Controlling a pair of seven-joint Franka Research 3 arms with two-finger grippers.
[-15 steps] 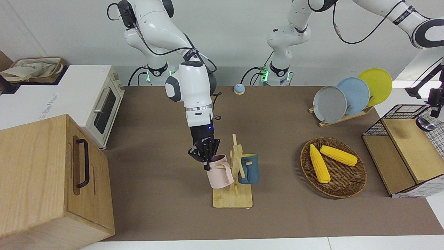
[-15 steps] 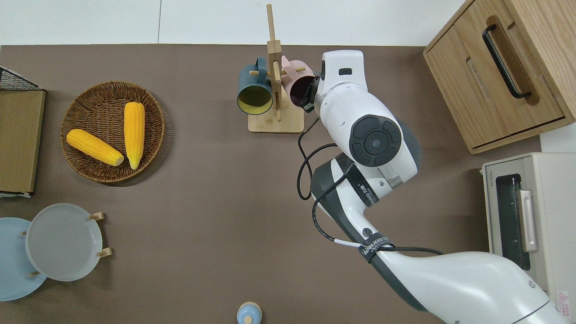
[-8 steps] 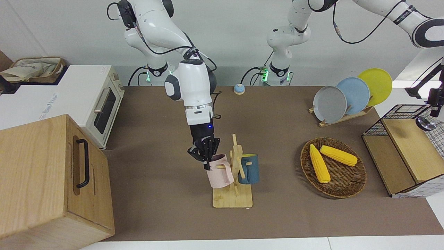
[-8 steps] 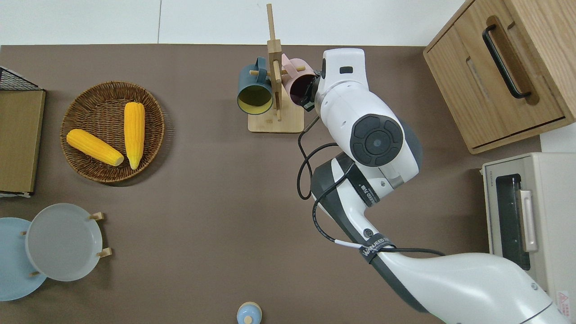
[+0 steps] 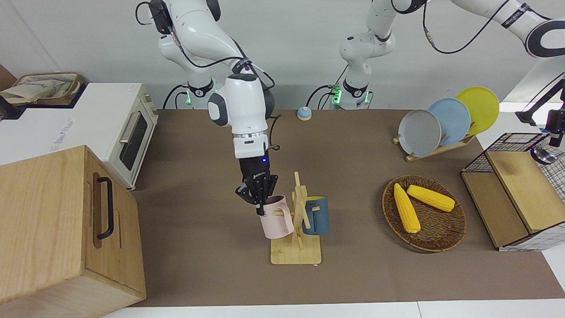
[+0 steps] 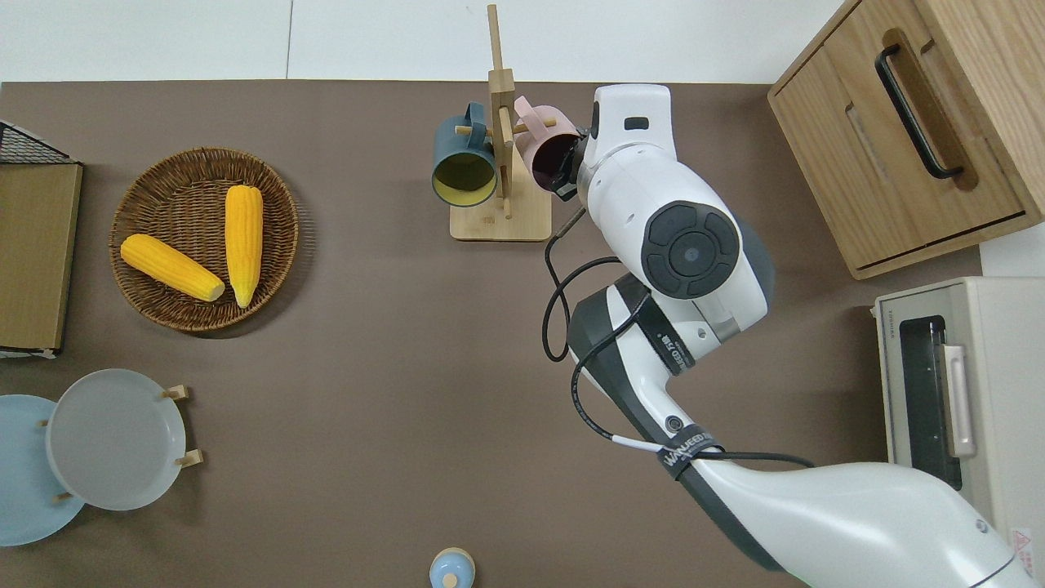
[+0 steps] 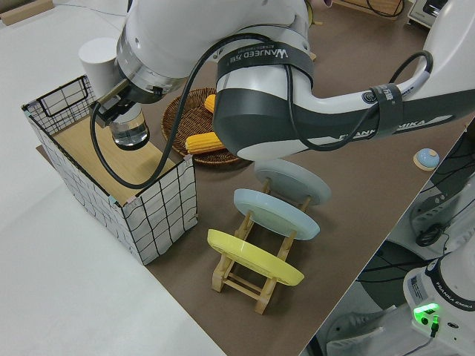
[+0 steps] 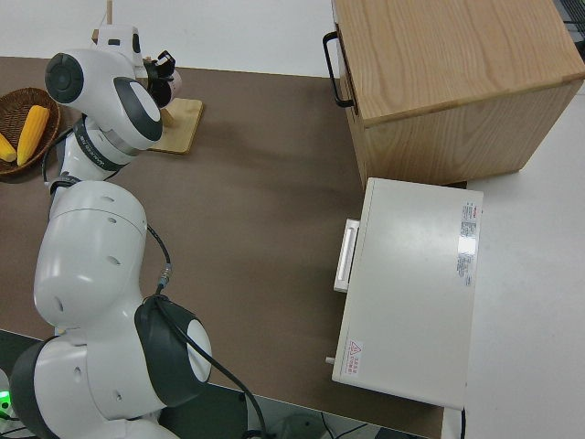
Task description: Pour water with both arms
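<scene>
Both arms are in view, and both are at work: the right arm (image 5: pixel 240 104) reaches down over the brown table (image 5: pixel 353 145) with its long axis running steeply downward, and its right tool (image 5: pixel 261 204) is pinching the rim of the pink mug (image 5: pixel 276 217). That mug hangs tilted on a peg of the wooden mug rack (image 5: pixel 300 221), mouth up and toward the robots, handle toward the rack's post. A dark blue mug (image 5: pixel 316 215) hangs on the rack's opposite face. The left arm (image 5: pixel 507 20) is holding a clear glass cup over the wire basket.
</scene>
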